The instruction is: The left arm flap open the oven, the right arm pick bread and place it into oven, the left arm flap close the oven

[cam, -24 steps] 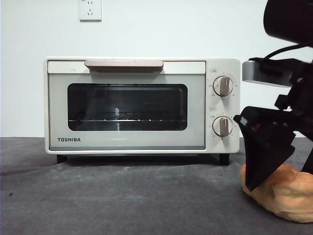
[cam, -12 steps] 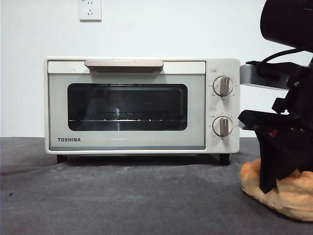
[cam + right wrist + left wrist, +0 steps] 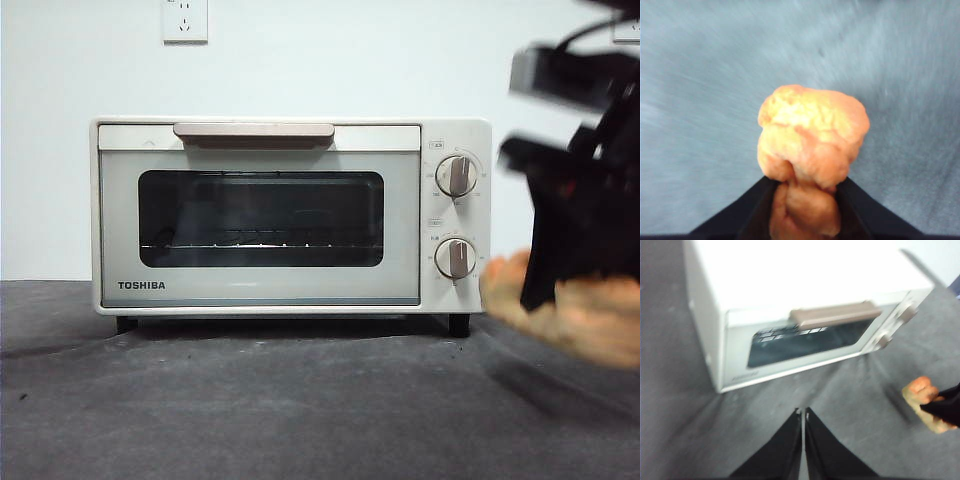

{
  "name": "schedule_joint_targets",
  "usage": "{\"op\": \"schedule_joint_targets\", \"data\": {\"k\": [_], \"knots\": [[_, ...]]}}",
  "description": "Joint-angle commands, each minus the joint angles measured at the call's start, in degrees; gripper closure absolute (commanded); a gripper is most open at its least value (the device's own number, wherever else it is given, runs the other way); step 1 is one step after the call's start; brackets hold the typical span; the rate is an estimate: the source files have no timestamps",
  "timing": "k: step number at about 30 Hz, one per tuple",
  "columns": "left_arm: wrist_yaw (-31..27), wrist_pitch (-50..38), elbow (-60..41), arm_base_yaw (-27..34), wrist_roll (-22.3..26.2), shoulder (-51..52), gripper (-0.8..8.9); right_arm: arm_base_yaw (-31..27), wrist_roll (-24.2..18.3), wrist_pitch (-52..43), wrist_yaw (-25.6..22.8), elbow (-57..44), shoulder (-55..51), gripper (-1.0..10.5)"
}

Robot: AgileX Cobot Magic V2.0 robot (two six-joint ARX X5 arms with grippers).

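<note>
The cream-white oven (image 3: pixel 260 215) stands at the back of the table with its door shut and its beige handle (image 3: pixel 253 132) at the top. My right gripper (image 3: pixel 560 240) is to the right of the oven and is shut on the golden-orange bread (image 3: pixel 585 320), holding it just above the table; both are motion-blurred. In the right wrist view the bread (image 3: pixel 812 135) sits between the jaws of the right gripper (image 3: pixel 805 182). My left gripper (image 3: pixel 803 412) is shut and empty, in front of the oven (image 3: pixel 805 270) and well back from the handle (image 3: pixel 832 316). The left wrist view also shows the bread (image 3: pixel 920 392).
A grey cloth (image 3: pixel 250 400) covers the table. A white wall with a socket (image 3: pixel 184 20) stands behind the oven. Two round knobs (image 3: pixel 457 175) sit on the oven's right side.
The right gripper has closed on the bread and lifted it off the cloth, rising in the front view. The oven has not moved.
</note>
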State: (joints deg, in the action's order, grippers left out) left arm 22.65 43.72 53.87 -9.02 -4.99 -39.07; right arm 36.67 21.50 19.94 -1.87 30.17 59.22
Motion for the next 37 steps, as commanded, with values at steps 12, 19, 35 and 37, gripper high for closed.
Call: {"op": "schedule_joint_targets", "data": {"k": [12,19,35,37], "knots": [[-6.8,-22.3,1.1,-13.3,-4.7,-16.2,7.96,0.5,0.4,10.5,0.3,9.1,-16.1,8.1],[-10.2,-31.8,1.2,-16.8,-4.7,-25.1,7.96,0.5,-0.1,13.2,0.4,13.0,-19.7,8.1],[-14.3,-41.4,1.2,-18.3,-3.0,-35.3,7.97,0.5,-0.1,13.2,0.3,13.2,-23.5,8.1],[-14.4,-41.7,1.2,-18.4,-3.0,-35.8,7.97,0.5,-0.1,13.2,0.3,13.2,-23.5,8.1]]}}
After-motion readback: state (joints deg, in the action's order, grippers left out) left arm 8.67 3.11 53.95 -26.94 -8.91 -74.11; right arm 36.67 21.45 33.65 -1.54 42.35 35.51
